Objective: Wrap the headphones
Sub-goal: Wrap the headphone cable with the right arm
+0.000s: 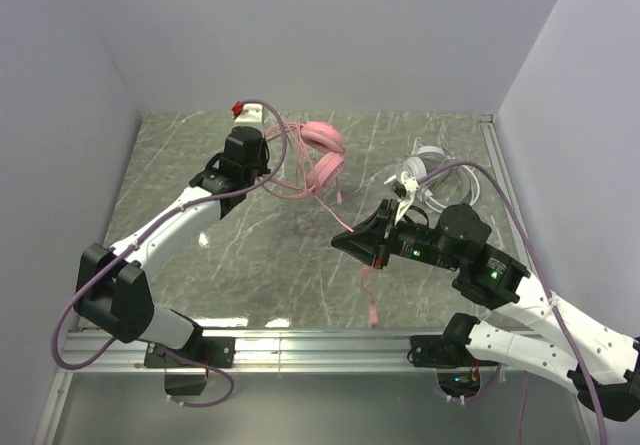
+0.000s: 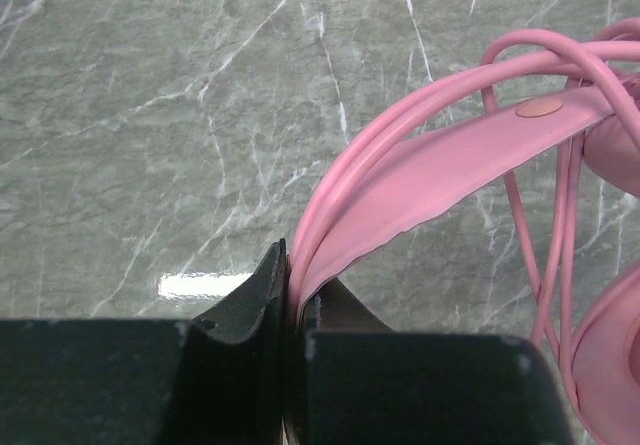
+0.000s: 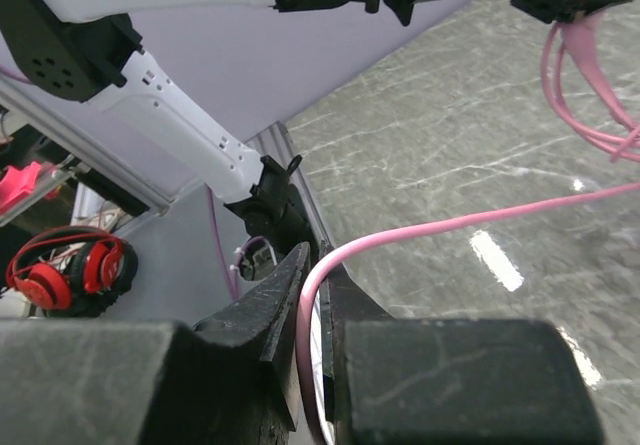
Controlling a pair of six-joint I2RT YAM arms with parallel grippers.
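The pink headphones (image 1: 322,155) lie at the back middle of the table, their cups (image 2: 612,365) to the right in the left wrist view. My left gripper (image 1: 268,165) (image 2: 295,285) is shut on the pink headband (image 2: 450,155), which rises from between its fingers. Loops of pink cord (image 2: 420,90) run over the band. My right gripper (image 1: 342,237) (image 3: 318,275) is shut on the pink cord (image 3: 450,227) in mid-table; the cord's free end (image 1: 370,290) hangs toward the front edge. The white-grey headphones (image 1: 432,170) lie at the back right, behind my right arm.
A small red-and-white object (image 1: 245,111) is mounted on the left arm's wrist. A metal rail (image 1: 330,343) runs along the front edge. Red headphones (image 3: 70,270) lie off the table in the right wrist view's background.
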